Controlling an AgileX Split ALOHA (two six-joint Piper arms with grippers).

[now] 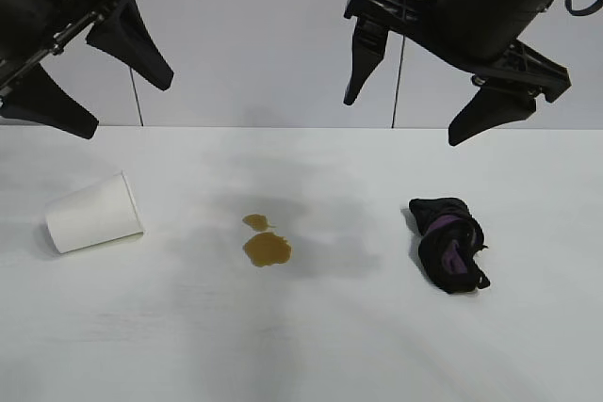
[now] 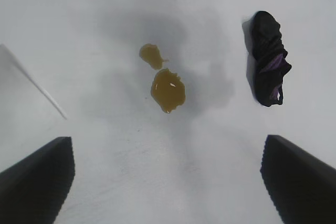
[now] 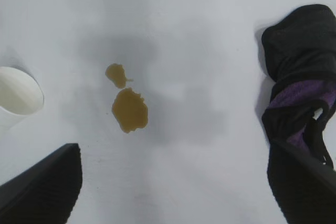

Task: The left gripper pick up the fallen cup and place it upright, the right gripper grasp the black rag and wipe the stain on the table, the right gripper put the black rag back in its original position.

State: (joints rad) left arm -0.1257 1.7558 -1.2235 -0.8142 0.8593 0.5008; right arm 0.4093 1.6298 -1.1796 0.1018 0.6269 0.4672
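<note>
We see the left gripper (image 1: pixel 89 82) hanging high over the worktop (image 1: pixel 311 345) at about 10 o'clock of the exterior view, its two pointed fingers (image 1: pixel 132 40) spread wide in a V and holding nothing. The right gripper (image 1: pixel 419 96) hangs at about 1 o'clock, also well above the surface, fingers (image 1: pixel 363 58) set wide apart and empty. Below the left gripper, at roughly 9 o'clock, we find the cup (image 1: pixel 94 214) lying on its side, the end nearer the stain raised and slightly toward 12, white, not touched by anything. At the middle of the worktop sits the stain (image 1: pixel 267 248), a larger amber patch with a smaller spot (image 1: pixel 255 222) joined to it at its 11 o'clock. The cup is near the stain but apart from it. At about 3 o'clock, below the right gripper, lies the black rag (image 1: pixel 450 242), bunched up with purple showing in the folds, well apart from the stain. In the left wrist view we see both fingertips (image 2: pixel 37 182) low in the frame with the stain (image 2: pixel 167 88) between them farther off and the rag (image 2: pixel 268 66) beyond. In the right wrist view the rag (image 3: pixel 299 93) lies just beside one finger (image 3: pixel 302 192), the cup's open mouth (image 3: pixel 18 93) shows at the far side, stain (image 3: pixel 129 109) between.
</note>
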